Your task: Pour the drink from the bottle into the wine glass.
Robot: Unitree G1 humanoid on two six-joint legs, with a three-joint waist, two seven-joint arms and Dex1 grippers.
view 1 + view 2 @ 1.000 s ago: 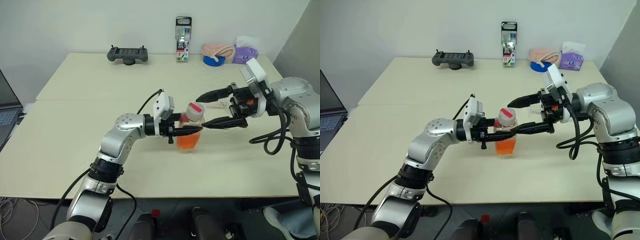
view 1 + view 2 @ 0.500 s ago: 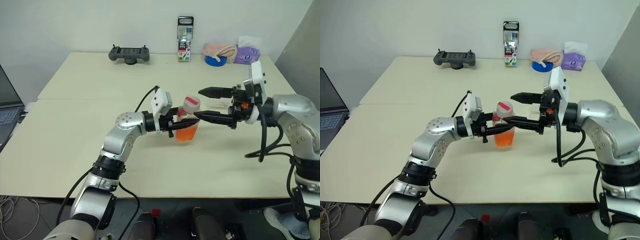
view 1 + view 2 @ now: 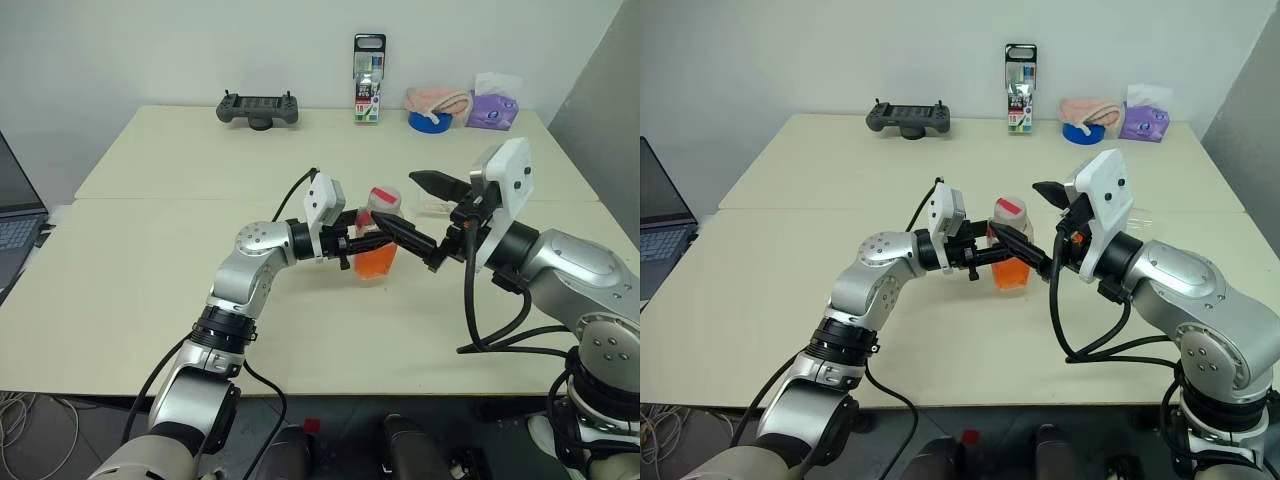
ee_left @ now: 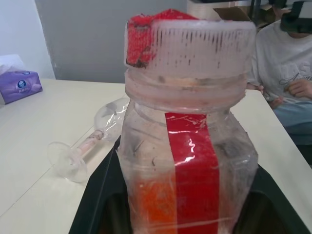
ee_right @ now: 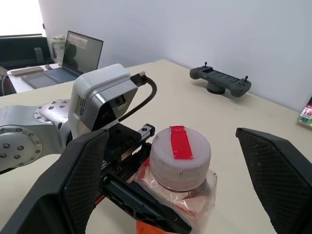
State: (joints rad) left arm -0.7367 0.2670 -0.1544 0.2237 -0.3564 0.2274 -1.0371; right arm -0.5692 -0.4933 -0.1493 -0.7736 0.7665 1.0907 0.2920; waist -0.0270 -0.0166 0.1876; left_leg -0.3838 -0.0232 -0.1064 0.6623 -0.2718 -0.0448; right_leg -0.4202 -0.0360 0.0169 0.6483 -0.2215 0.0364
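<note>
Swung inward, right gripper (image 3: 412,210) gapes astride bottle (image 3: 378,247) clamped by left gripper (image 3: 362,247).

Bottle (image 3: 379,236) left of toppled wine glass (image 4: 92,141)

The bottle (image 4: 187,161) is clear, scuffed plastic with glossy red tape and a ribbed white cap (image 5: 180,158); the tabletop (image 3: 200,160) looks matt, perhaps laminate; the wine glass (image 4: 85,146) is smooth and clear.

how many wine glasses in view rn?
1. The wine glass lies on its side on the table, just past the bottle toward the tissue pack. None seen elsewhere.
</note>
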